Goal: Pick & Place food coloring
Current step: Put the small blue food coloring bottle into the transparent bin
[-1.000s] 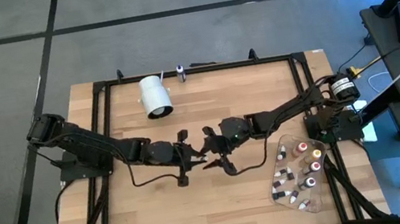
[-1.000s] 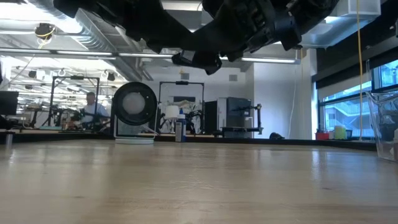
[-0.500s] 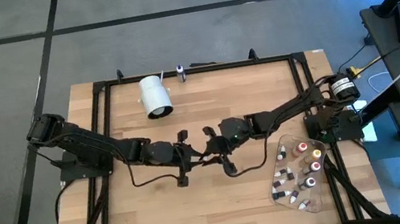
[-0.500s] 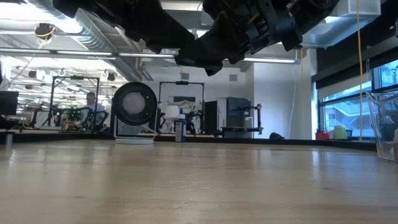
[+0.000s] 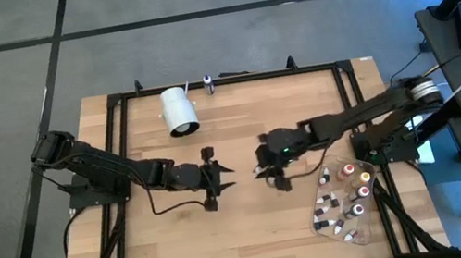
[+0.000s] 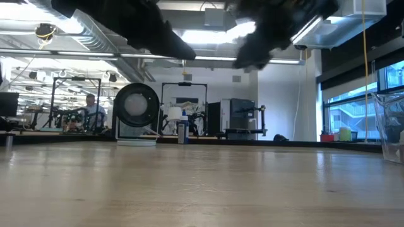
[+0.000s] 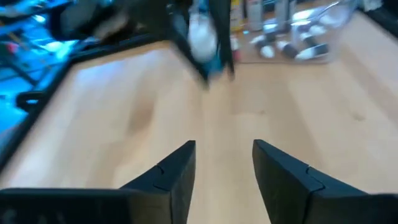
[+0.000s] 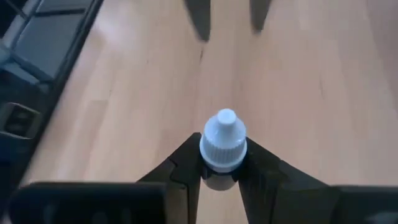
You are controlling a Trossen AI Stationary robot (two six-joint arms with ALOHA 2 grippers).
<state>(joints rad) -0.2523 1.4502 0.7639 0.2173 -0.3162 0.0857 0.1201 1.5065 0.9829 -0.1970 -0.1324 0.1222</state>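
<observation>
Now I hold one dropper bottle, mid-frame.
My right wrist view shows the right gripper (image 8: 222, 171) clamped on the white-ribbed-capped bottle (image 8: 223, 148); the left gripper (image 7: 224, 163) gapes empty above pale wood.

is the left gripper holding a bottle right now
No: in the left wrist view the left gripper has open fingers with only bare table between them, while the right gripper grips the white-capped bottle.

White-capped dropper bottle (image 8: 223, 148) between dark fingers (image 8: 181, 163); pale wooden table (image 5: 240, 127); white cylinder (image 5: 179, 110); black frame (image 5: 227, 82).
</observation>
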